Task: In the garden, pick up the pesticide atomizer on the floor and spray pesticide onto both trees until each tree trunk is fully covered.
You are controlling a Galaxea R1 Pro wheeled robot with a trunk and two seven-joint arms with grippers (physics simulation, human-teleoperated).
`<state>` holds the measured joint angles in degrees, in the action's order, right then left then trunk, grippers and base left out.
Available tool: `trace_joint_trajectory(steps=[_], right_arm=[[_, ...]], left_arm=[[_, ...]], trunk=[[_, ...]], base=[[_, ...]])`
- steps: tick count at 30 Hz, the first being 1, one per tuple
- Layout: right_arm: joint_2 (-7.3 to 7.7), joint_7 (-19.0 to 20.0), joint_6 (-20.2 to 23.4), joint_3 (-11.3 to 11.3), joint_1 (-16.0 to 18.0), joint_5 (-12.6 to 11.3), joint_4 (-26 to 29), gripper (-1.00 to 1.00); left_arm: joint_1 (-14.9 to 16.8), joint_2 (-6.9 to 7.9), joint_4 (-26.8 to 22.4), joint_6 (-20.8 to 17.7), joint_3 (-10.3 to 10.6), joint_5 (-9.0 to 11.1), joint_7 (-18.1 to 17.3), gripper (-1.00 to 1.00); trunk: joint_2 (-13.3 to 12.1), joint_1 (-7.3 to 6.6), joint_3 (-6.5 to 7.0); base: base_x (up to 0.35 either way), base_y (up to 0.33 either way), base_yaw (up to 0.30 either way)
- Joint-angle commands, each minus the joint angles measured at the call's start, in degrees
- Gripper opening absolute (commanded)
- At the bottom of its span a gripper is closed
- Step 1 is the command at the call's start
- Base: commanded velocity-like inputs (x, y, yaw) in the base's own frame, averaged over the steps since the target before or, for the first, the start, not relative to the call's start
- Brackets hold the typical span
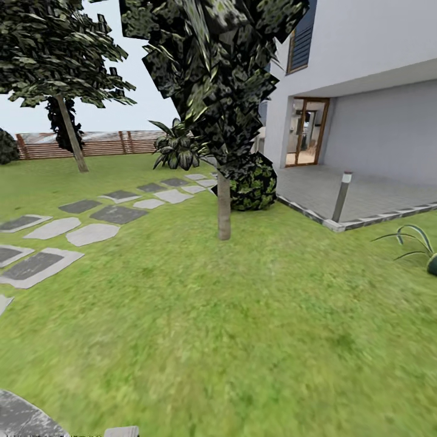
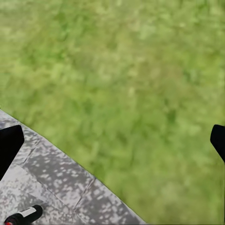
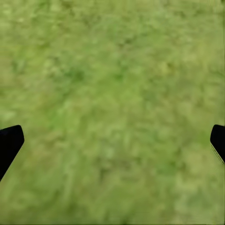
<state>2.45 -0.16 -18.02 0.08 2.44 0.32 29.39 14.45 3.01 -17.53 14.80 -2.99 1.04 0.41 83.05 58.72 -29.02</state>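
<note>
head view, left to right: wooden fence (image 1: 97, 143), stepping stones (image 1: 91, 233) on the lawn (image 1: 243, 315), thin-trunked tree (image 1: 224, 200), round bush (image 1: 254, 182), white house (image 1: 364, 91) with a paved terrace (image 1: 364, 197) and a short post (image 1: 342, 195). speckled floor (image 1: 24, 416) by the lower left corner. left wrist: left gripper (image 2: 112, 140) fingers (image 2: 9, 145) spread wide, holding nothing; pesticide atomizer (image 2: 23, 215) lies on floor (image 2: 61, 187), just beyond one finger. right gripper (image 3: 112, 140) fingers (image 3: 9, 143) spread over grass. no readable writing.

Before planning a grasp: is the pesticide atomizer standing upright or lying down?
Lying down. The left wrist view shows the pesticide atomizer stretched flat along the grey speckled floor, red top at one end.
</note>
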Motion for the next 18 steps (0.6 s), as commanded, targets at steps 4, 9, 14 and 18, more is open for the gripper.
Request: trace_joint_trajectory(steps=[4, 9, 14, 18], right_arm=[[0.01, 0.0, -0.2, 0.0, 0.0, 0.0, 0.0, 1.0], [0.01, 0.0, -0.2, 0.0, 0.0, 0.0, 0.0, 1.0], [0.01, 0.0, -0.2, 0.0, 0.0, 0.0, 0.0, 1.0], [0.01, 0.0, -0.2, 0.0, 0.0, 0.0, 0.0, 1.0]], left_arm=[[0.0, -0.02, 0.0, 0.2, 0.0, 0.1, 0.0, 1.0], [0.0, -0.02, 0.0, 0.2, 0.0, 0.1, 0.0, 1.0], [0.1, 0.06, 0.0, 0.2, 0.0, 0.1, 0.0, 1.0], [0.0, 0.07, 0.0, 0.2, 0.0, 0.1, 0.0, 1.0]], trunk=[[0.0, 0.01, -0.06], [0.0, 0.01, -0.06], [0.0, 0.01, -0.06], [0.0, 0.01, -0.06]], base=[[0.113, -0.234, 0.277], [0.057, -0.091, 0.277], [0.005, -0.008, 0.277], [0.001, -0.001, 0.277]])
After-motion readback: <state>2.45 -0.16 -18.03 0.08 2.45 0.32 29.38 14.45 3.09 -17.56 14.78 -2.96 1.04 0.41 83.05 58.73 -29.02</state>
